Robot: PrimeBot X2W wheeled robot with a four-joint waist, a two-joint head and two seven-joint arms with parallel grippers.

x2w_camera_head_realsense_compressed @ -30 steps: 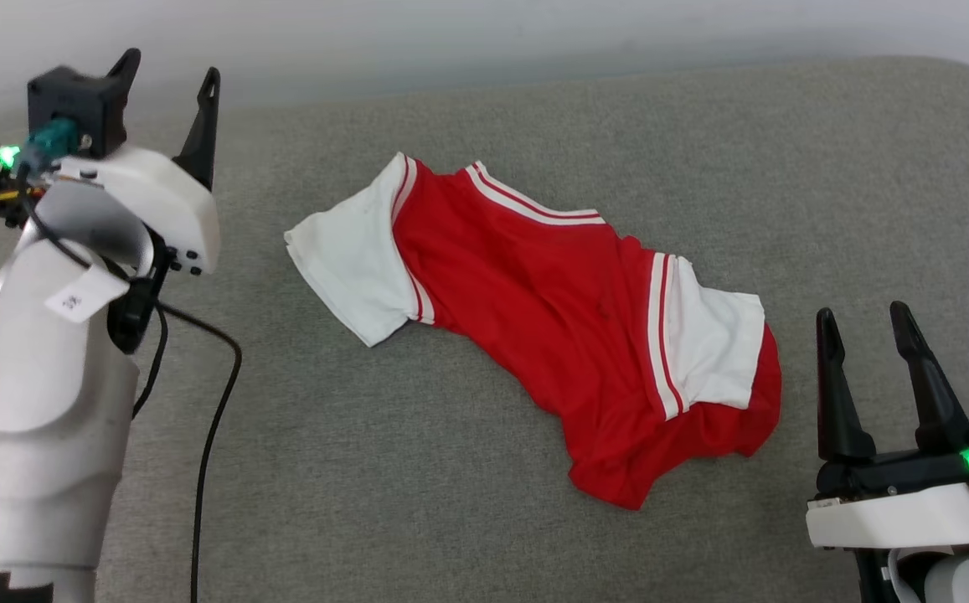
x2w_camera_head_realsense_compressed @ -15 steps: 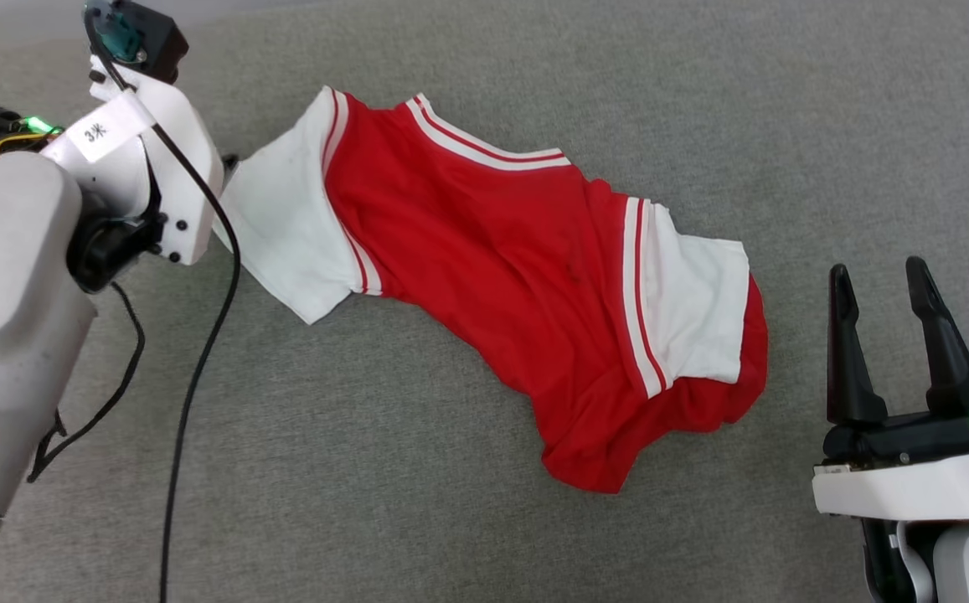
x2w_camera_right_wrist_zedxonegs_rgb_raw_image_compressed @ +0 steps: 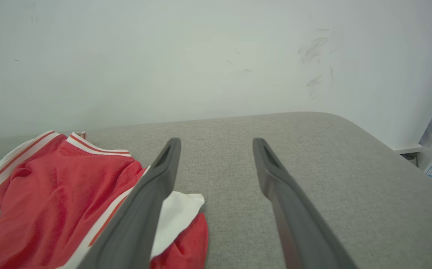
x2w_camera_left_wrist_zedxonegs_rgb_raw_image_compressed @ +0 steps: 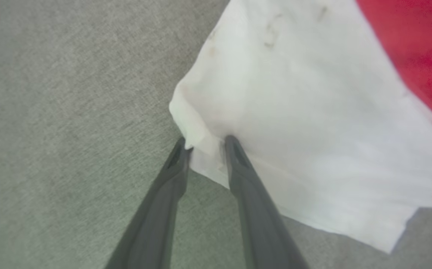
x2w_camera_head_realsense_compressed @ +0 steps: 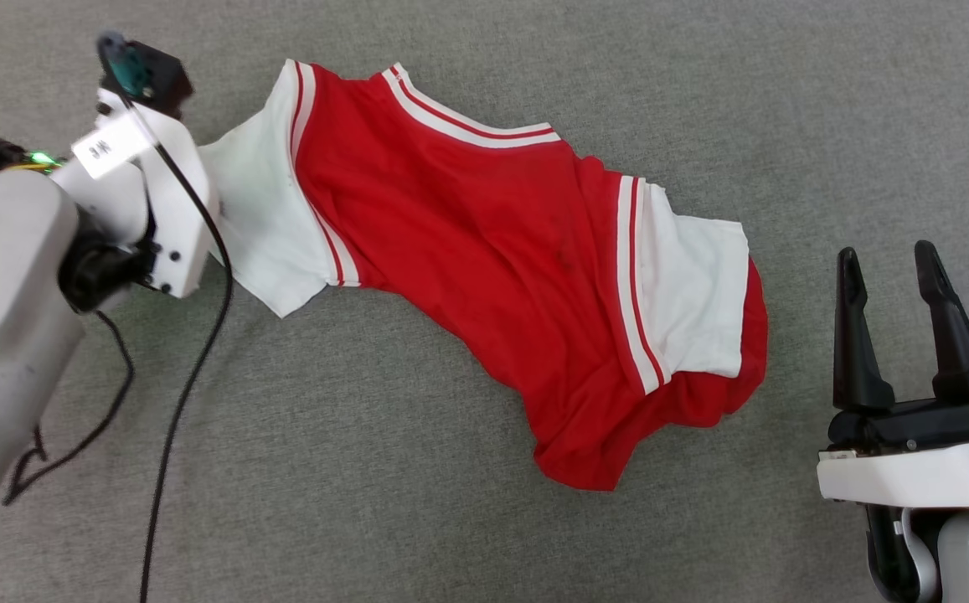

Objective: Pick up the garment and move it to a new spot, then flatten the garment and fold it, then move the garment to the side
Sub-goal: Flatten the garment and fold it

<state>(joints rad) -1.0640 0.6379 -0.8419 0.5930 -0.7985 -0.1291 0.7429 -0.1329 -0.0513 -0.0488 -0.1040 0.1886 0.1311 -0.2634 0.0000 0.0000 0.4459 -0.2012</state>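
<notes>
Grey surface [x2w_camera_head_realsense_compressed: 367, 469] carries the garment [x2w_camera_head_realsense_compressed: 484, 234] mid-frame; left gripper [x2w_camera_left_wrist_zedxonegs_rgb_raw_image_compressed: 205, 144] clamps its white sleeve [x2w_camera_left_wrist_zedxonegs_rgb_raw_image_compressed: 294, 123]; right gripper [x2w_camera_head_realsense_compressed: 886, 260] spread apart, lower right.

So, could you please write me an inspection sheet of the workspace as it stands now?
Surface: grey fabric surface, flat, with a rounded far corner.
Job's things: garment, red with white sleeves, lying rumpled and unfolded.
Clutter: nothing seen.
Hands: left hand pinches the corner of one white sleeve; right hand is open, to the right of the garment and not touching it.
Cables: black cable hangs from the left arm onto the surface.
Surroundings: pale wall behind the surface.
</notes>
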